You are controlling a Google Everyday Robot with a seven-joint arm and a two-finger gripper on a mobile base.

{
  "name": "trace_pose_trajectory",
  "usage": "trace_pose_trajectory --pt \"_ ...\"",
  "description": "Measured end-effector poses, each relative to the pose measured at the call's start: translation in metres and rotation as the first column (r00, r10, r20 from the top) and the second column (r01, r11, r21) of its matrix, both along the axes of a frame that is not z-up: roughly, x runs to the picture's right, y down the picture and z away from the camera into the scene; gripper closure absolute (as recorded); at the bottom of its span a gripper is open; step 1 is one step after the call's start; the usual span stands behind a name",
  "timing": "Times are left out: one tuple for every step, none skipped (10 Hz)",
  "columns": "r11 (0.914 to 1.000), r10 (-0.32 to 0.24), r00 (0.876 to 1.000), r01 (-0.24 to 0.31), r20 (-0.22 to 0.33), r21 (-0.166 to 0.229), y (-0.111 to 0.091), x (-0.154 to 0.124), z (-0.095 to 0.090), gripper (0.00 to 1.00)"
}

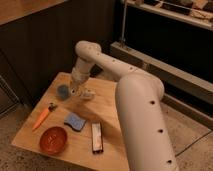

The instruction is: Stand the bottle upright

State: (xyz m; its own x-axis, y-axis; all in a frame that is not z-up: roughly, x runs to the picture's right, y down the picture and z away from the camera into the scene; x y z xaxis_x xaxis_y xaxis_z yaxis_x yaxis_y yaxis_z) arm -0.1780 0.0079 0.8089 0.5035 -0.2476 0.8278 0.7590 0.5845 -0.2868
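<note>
The pale whitish bottle [86, 93] is up at my gripper, well above the wooden table [112, 102], near the far middle, just right of a small blue-grey cup [63, 91]. My white arm reaches from the lower right over the table. My gripper [76, 90] hangs down right at the bottle's left end, between the cup and the bottle. The wrist hides part of the bottle.
An orange carrot [42, 117] lies at the left edge. A red bowl [53, 139] stands at the front left. A blue sponge [74, 121] lies mid-table, and a pale flat bar with a dark rim lies at the front. A dark wall and shelving stand behind.
</note>
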Motion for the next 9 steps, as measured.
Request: trace_pose_trajectory --pt "1.0000 0.006 1.000 -0.006 0.003 -0.007 -0.0014 0.0003 -0.0009 0.68" --pt "0.9999 0.012 1.000 -0.012 0.005 -0.010 -0.0031 0.0003 -0.0013 0.68" --pt "0.9998 0.016 1.000 -0.016 0.007 -0.014 -0.0042 0.0005 -0.0017 0.68" --pt "0.9997 0.020 1.000 -0.020 0.009 -0.017 -0.0051 0.0007 -0.0018 0.68" --pt "0.9994 0.028 1.000 -0.028 0.013 -0.023 -0.0063 0.0007 -0.0018 0.68" --pt "0.9991 0.034 0.999 -0.034 0.015 -0.027 -0.0064 0.0011 -0.0016 0.68" --pt "0.9984 0.045 0.999 -0.045 0.018 -0.035 -0.0065 0.0018 -0.0014 0.68" --pt "0.9976 0.056 0.998 -0.055 0.021 -0.042 -0.0063 0.0029 -0.0009 0.68" --pt "0.9967 0.065 0.998 -0.064 0.024 -0.049 -0.0063 0.0038 -0.0006 0.68"
